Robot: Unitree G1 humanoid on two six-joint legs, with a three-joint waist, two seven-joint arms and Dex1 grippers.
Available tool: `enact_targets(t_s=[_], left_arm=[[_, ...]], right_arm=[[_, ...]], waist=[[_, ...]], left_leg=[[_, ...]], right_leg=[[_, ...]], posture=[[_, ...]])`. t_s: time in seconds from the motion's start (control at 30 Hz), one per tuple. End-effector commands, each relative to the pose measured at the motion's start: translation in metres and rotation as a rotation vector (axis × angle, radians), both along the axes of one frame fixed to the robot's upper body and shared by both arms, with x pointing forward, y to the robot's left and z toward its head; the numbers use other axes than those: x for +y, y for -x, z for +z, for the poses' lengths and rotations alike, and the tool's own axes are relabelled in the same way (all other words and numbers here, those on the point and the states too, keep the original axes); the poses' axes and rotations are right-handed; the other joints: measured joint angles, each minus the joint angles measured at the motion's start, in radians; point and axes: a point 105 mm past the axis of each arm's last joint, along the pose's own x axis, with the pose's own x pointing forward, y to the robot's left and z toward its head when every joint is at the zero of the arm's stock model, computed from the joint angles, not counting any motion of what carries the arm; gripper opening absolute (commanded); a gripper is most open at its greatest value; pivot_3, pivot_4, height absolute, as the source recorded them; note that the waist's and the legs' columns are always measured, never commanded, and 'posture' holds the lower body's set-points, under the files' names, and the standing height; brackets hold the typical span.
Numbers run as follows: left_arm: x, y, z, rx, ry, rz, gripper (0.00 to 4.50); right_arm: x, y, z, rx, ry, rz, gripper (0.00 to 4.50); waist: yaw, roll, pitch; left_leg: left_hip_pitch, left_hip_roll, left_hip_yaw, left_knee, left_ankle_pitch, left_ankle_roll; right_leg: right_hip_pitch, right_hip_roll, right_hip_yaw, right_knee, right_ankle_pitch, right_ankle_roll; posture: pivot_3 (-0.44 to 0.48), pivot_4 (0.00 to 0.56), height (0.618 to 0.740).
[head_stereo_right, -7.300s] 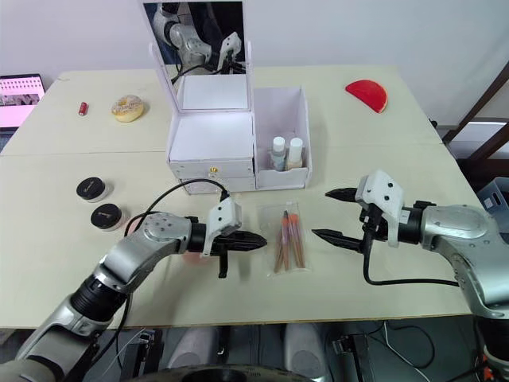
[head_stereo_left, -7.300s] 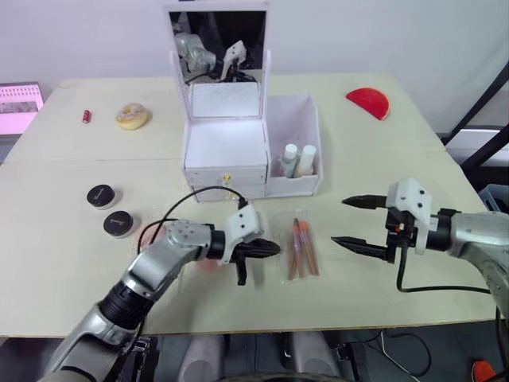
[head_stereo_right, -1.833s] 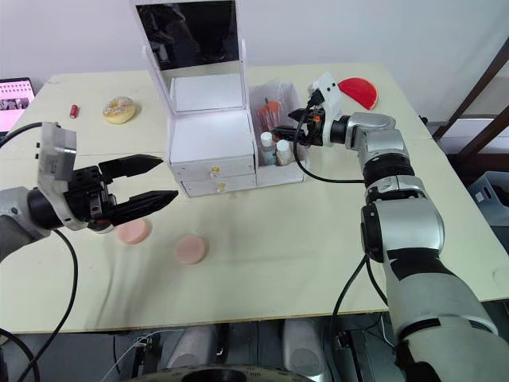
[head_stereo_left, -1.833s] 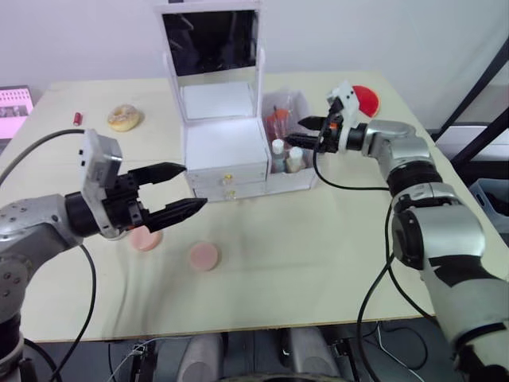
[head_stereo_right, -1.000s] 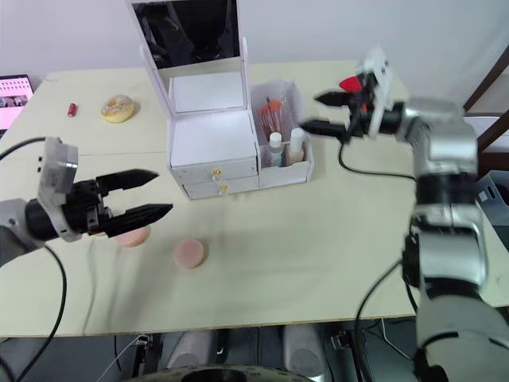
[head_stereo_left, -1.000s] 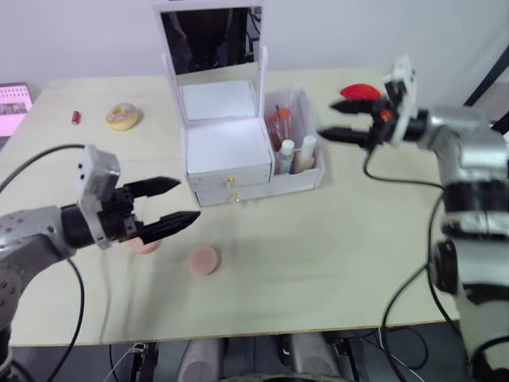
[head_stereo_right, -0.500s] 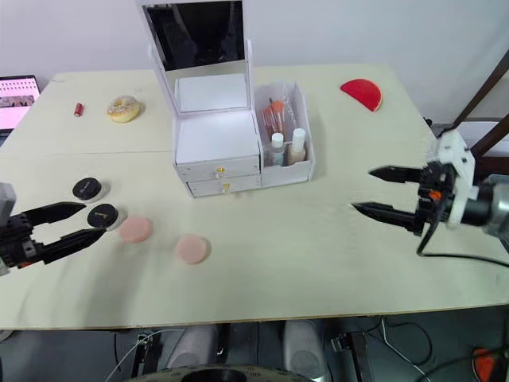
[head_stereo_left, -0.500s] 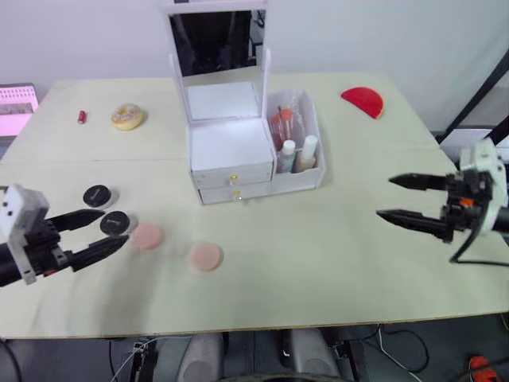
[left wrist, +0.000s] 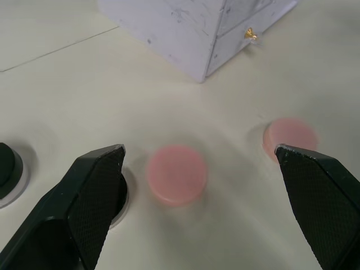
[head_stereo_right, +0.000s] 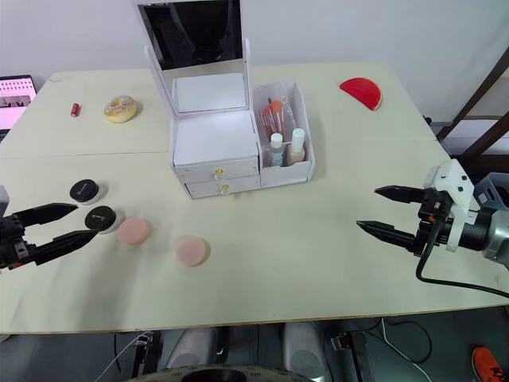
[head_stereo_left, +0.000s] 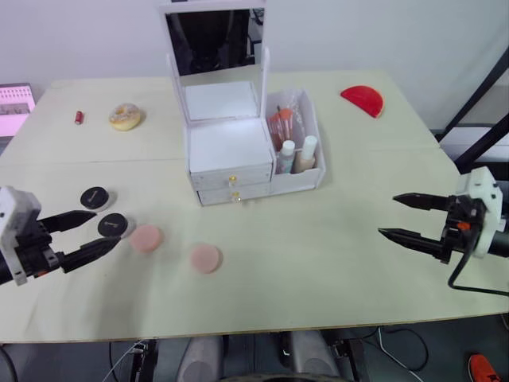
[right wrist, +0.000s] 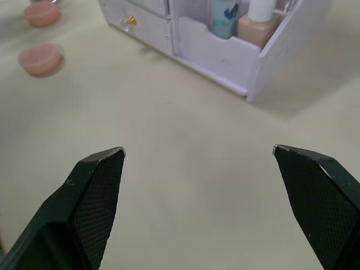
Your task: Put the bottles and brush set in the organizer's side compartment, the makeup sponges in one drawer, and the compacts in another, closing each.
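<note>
Now we see the white organizer on the desk, with two bottles and the brush set in its side compartment. In front of it and to its left lie two pink sponges and two black compacts. Both our left claw and right claw are spread wide, holding nothing.

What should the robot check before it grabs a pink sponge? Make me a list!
1. Left gripper open and holding nothing: ok.
2. Right gripper open and holding nothing: ok.
3. Two pink sponges lying on the table, nothing on top of them: ok.
4. A drawer open to take the sponges: not ok, both look closed.
5. Bottles and brush set in the side compartment: ok.
6. Two black compacts clear of the sponges: ok.
</note>
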Motion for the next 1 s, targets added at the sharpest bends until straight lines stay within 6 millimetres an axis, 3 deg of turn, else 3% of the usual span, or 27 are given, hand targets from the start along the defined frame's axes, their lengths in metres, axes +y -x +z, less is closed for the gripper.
enact_targets(t_s=[0.03, 0.17, 0.33, 0.43, 0.6, 0.87, 1.0], left_arm=[[-0.003, -0.001, 0.007, -0.035, -0.028, -0.012, 4.5], [0.019, 0.0, 0.008, -0.041, -0.059, 0.065, 4.5], [0.067, 0.008, 0.011, -0.076, -0.097, 0.225, 4.5], [0.105, 0.023, 0.005, -0.092, -0.141, 0.356, 4.5], [0.147, 0.044, 0.0, -0.1, -0.136, 0.503, 4.5], [0.153, 0.052, -0.013, -0.066, -0.144, 0.509, 4.5], [0.147, 0.045, -0.012, -0.076, -0.14, 0.475, 4.5]], right_arm=[[-0.001, 0.0, 0.011, -0.045, 0.022, 0.006, 4.48], [-0.017, -0.003, 0.012, -0.054, 0.048, -0.049, 4.48], [-0.064, -0.001, 0.006, -0.065, 0.07, -0.192, 4.48], [-0.086, 0.003, 0.001, -0.068, 0.057, -0.245, 4.48], [-0.096, 0.007, -0.003, -0.059, 0.066, -0.258, 4.48], [-0.088, 0.003, -0.006, -0.044, 0.057, -0.229, 4.48], [-0.089, 0.002, -0.004, -0.037, 0.079, -0.236, 4.48]], waist=[[0.0, 0.0, 0.0], [0.0, 0.0, 0.0], [-0.001, -0.001, 0.0], [-0.002, -0.001, 0.0], [-0.006, -0.001, 0.0], [-0.001, -0.002, 0.0], [0.0, -0.002, 0.0]], left_leg=[[0.0, 0.0, 0.0, 0.0, 0.0, 0.0], [0.0, 0.0, 0.0, 0.0, 0.0, 0.0], [0.0, 0.0, 0.0, -0.001, 0.0, 0.0], [0.0, 0.0, 0.001, -0.001, 0.0, 0.0], [0.0, 0.001, 0.002, -0.001, 0.0, 0.0], [0.0, 0.002, 0.003, -0.001, -0.001, 0.0], [0.0, 0.002, 0.003, -0.002, 0.0, 0.0]], right_leg=[[0.0, 0.0, 0.0, 0.0, 0.0, 0.0], [0.0, 0.0, 0.0, 0.0, 0.0, 0.0], [0.0, 0.0, 0.0, 0.0, 0.0, -0.001], [0.0, 0.0, 0.0, -0.001, 0.0, 0.0], [-0.001, 0.0, 0.0, -0.002, 0.0, 0.0], [-0.001, -0.001, 0.0, -0.002, 0.0, 0.0], [-0.002, -0.001, 0.0, -0.002, 0.0, 0.0]], posture=[[0.0, 0.15, 0.739], [0.0, 0.15, 0.739], [0.0, 0.15, 0.739], [0.0, 0.15, 0.739], [0.0, 0.15, 0.739], [0.0, 0.15, 0.739], [0.0, 0.15, 0.739]])
